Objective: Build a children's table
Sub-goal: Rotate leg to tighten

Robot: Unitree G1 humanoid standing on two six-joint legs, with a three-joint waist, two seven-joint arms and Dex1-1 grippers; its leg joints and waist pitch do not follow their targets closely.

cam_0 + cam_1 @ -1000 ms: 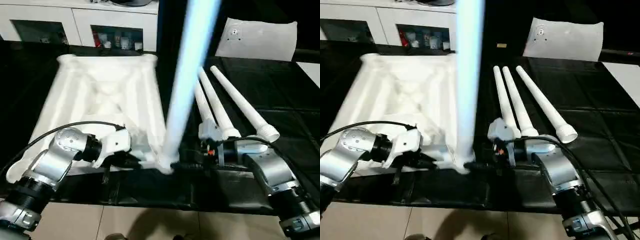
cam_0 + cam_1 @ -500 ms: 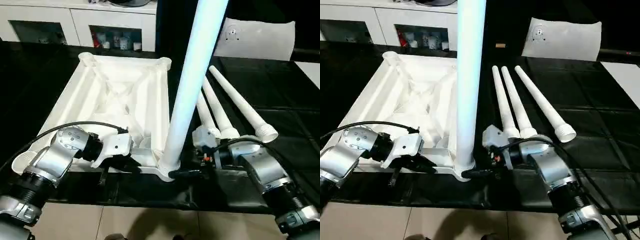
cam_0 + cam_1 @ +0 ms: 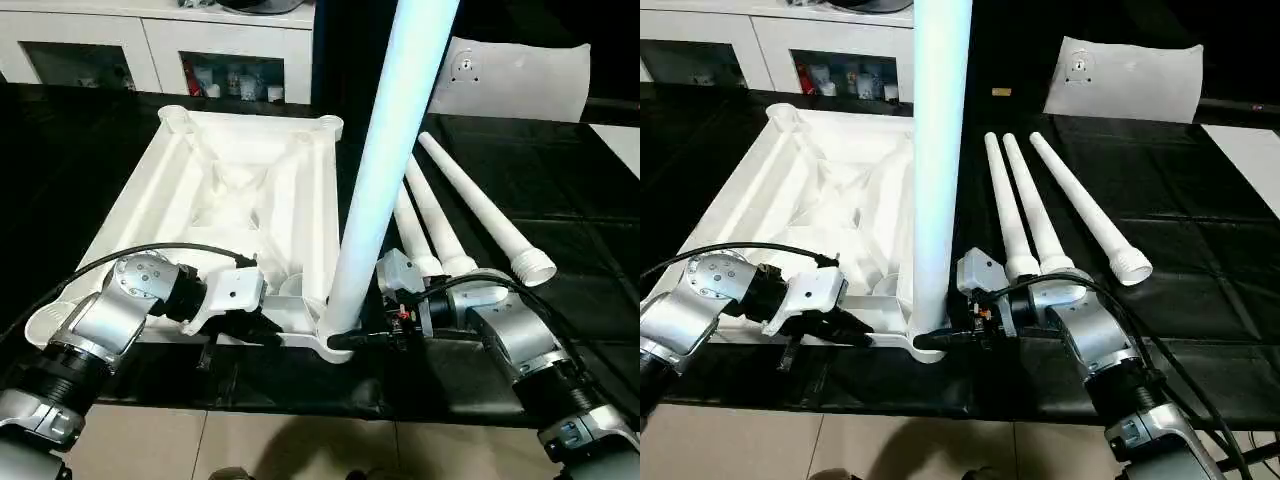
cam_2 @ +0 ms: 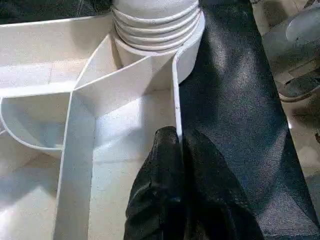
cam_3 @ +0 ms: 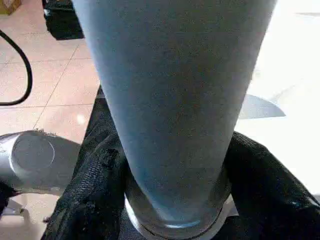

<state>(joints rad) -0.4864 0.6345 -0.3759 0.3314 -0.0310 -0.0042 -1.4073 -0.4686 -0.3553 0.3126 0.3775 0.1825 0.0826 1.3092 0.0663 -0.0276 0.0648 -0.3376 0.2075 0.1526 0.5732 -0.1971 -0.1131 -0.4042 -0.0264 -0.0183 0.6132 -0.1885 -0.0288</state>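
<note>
Black mat (image 3: pixel 1200 200): tabletop (image 3: pixel 830 200), four legs (image 3: pixel 1040 220)

Dark work surface before white cabinets, pale tiled floor below

A black mat (image 3: pixel 560 190) with faint square creases covers the work surface right up to its near edge; past that edge lies a floor (image 3: pixel 300 445) of pale beige tiles with thin grout lines, a dark shadow falling on it near the middle; along the far edge runs a white cabinet (image 3: pixel 150 40) with dark open compartments, small coloured items sitting inside one of them; at the far right corner a white flat bag (image 3: pixel 1130 75) rests on the mat; a white sheet (image 3: pixel 1245 150) cuts in at the right edge.
</note>
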